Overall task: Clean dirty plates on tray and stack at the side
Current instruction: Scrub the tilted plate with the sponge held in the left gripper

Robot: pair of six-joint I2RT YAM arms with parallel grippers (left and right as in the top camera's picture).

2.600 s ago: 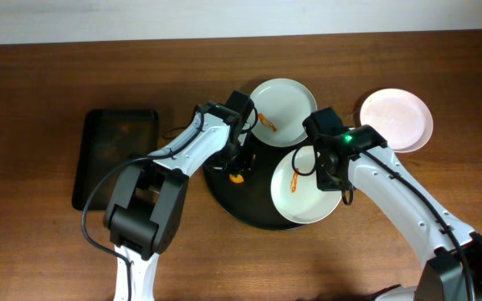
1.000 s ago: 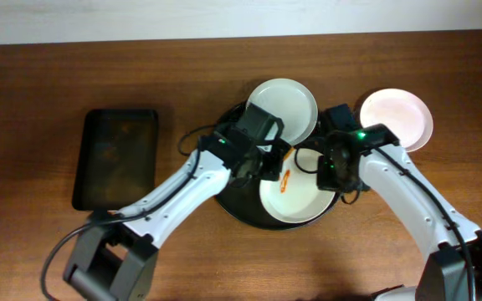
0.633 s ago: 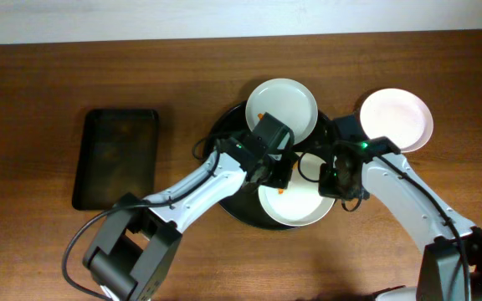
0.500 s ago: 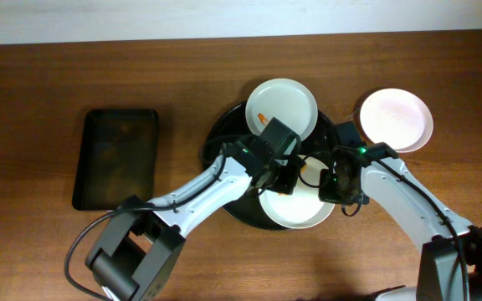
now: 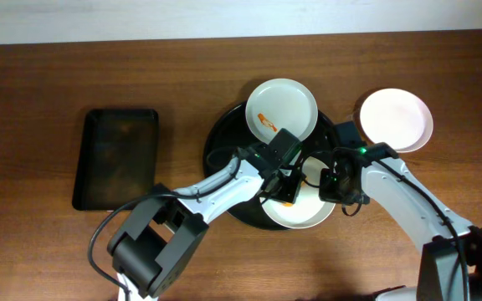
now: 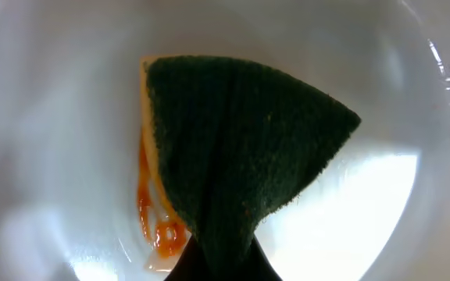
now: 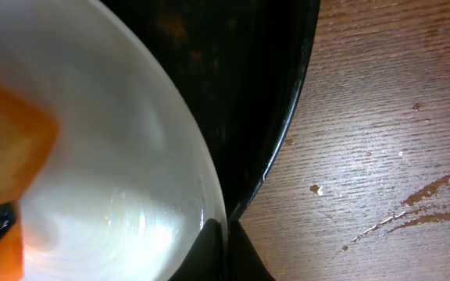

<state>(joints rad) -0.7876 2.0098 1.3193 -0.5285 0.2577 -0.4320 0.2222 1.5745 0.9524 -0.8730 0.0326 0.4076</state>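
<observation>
The round black tray (image 5: 227, 149) holds two white plates. The back plate (image 5: 282, 109) carries an orange smear. On the front plate (image 5: 301, 209) my left gripper (image 5: 284, 187) is shut on a green and yellow sponge (image 6: 241, 148), pressed flat on the plate (image 6: 366, 195) beside an orange-red smear (image 6: 159, 228). My right gripper (image 5: 335, 186) is shut on that plate's right rim; the right wrist view shows the fingers pinching the white rim (image 7: 209, 211) over the tray (image 7: 248, 86). A third plate (image 5: 396, 119), without a smear, lies on the table to the right.
A smaller rectangular black tray (image 5: 117, 156) lies at the far left. Bare wooden table (image 7: 381, 156) surrounds the round tray, with small marks and scratches to its right. The two arms meet close together over the front plate.
My left gripper carried the sponge from the tray's left side rightward onto the front plate. The front plate shifted slightly forward and left, with my right gripper still on its rim.
</observation>
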